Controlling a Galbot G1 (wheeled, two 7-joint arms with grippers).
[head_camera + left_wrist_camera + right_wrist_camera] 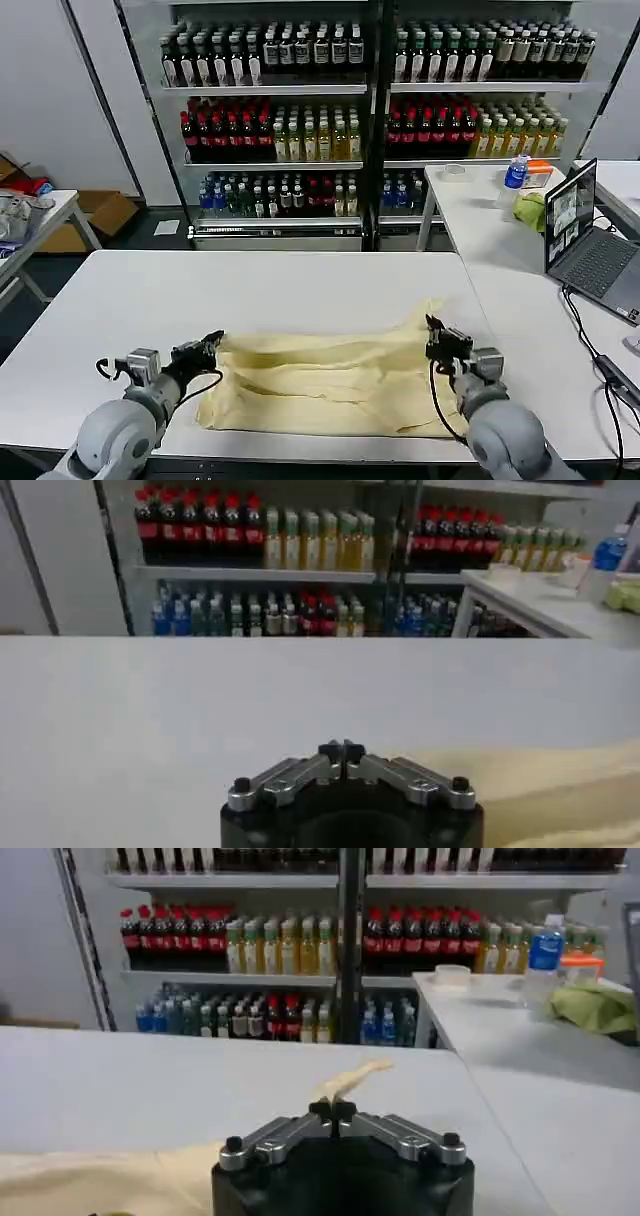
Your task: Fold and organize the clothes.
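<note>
Pale yellow T-shirt [335,380]: lies spread and creased along the near edge of the white table [200,290], wider than deep, with one corner drawn up into a point toward the table's right side. The same fabric shows in the right wrist view [110,1178], where a thin twist of it rises just past the fingertips.

Left gripper [208,349]: at the shirt's left edge, raised above the table, fingers [341,752] pressed together at the tips. It seems to pinch the hem, though the contact itself is hidden, so this is not certain.

Right gripper [437,338]: at the shirt's right edge near the raised corner, tips likewise closed together [333,1112]; whether cloth sits between them cannot be told.

Surroundings: shelves of bottled drinks [330,110] behind the table's far edge; a second table [480,200] to the right carrying an open laptop [585,245], a blue-capped bottle [516,172] and a yellow-green cloth [530,210].
</note>
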